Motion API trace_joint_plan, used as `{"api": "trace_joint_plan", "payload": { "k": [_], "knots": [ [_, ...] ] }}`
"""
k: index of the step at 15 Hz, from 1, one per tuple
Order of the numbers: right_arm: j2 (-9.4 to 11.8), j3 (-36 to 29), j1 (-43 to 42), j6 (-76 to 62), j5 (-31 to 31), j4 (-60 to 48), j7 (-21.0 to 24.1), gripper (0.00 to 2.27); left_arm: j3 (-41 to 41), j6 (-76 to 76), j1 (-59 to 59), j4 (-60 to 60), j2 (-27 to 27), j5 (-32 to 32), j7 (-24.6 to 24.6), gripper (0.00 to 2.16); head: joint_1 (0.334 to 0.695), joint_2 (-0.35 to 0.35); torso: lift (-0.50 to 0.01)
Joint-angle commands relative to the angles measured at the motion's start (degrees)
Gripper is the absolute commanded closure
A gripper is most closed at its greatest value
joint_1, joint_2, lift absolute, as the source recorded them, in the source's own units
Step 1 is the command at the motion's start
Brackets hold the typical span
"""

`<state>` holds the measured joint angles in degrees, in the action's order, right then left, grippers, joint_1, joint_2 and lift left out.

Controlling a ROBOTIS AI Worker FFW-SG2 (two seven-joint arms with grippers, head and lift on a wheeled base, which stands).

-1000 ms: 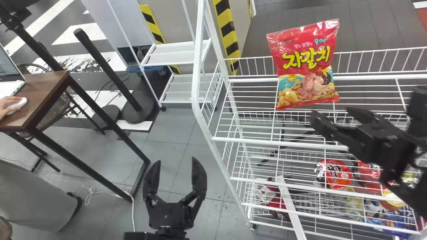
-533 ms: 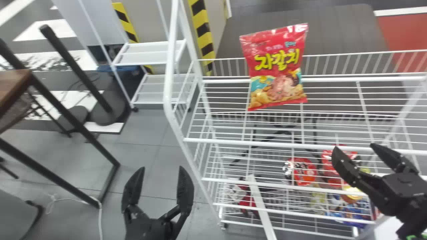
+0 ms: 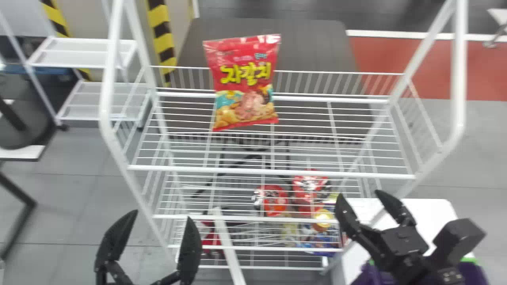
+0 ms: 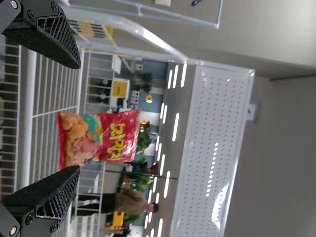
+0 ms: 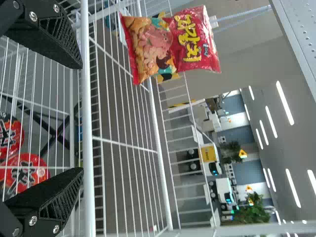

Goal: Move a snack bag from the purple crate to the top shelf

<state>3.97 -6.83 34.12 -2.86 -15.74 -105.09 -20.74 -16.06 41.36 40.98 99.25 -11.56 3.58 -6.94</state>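
If your spread left gripper (image 3: 162,214) at 8 o'clock or spread right gripper (image 3: 359,193) at 4 o'clock snags the top shelf (image 3: 277,172), the jolt can topple the snack bag (image 3: 246,85) standing there at 12 o'clock.

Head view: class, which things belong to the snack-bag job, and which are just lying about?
Job:
- upright red snack bag
- white wire top shelf, holding it
- purple crate
- black left gripper
- black right gripper

Lying about:
- red packages lower in the rack
- yellow-and-black striped strip
- white shelved stand
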Motion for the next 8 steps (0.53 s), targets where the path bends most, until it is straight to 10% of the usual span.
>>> {"api": "trace_joint_plan", "payload": {
  "k": [1,8],
  "knots": [
    [0.7,-1.3,1.5,-2.1,-0.6,1.3,0.0,0.08,-2.2,-6.3,-2.6,1.4,0.4,-0.7,0.0,0.09,0.695,-0.142,0.000],
    [2.3,-1.8,3.9,-5.1,-1.5,1.7,0.0,0.09,-14.2,-26.2,-18.6,1.6,1.7,-3.8,-8.4,0.09,0.695,-0.308,0.000]
  ]
}}
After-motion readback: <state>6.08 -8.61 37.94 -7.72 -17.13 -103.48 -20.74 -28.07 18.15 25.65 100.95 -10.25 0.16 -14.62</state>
